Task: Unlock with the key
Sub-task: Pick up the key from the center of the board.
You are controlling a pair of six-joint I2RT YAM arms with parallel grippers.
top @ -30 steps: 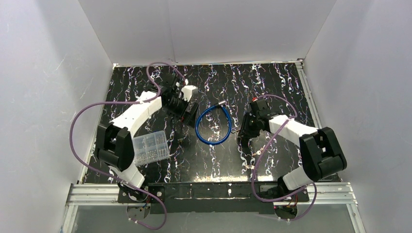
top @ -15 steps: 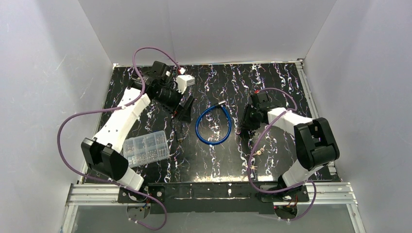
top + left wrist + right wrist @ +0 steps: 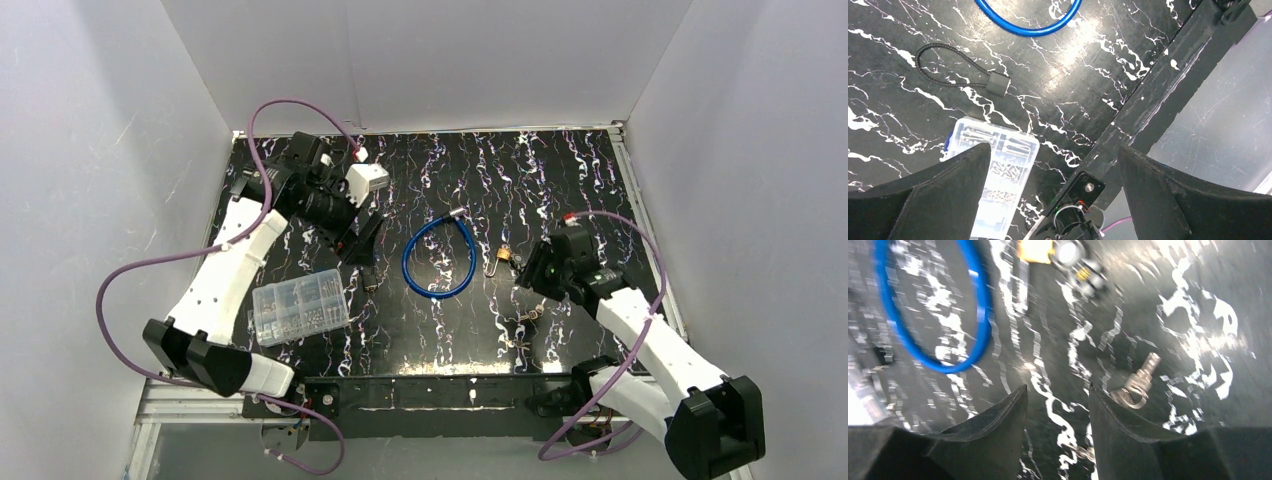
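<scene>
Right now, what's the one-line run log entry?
left jaws open, empty | right jaws open, empty | padlock on table | key on table, ungrasped

Place: robot lab test cell
Enclosure: white panels (image 3: 430, 60) on three sides
Bench: black marbled table (image 3: 560, 170), aluminium rail (image 3: 190, 393) — robot arms (image 3: 235, 270) bolted on

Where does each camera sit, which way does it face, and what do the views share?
Top external: above and behind the bases, looking down on the table; the left arm and right arm show.
Left wrist: on the left arm, facing down at the parts box and black cord loop; left gripper fingers below.
Right wrist: on the right arm, facing down at the key and padlock; right gripper fingers below.
Shared: the blue cable, in all three.
</scene>
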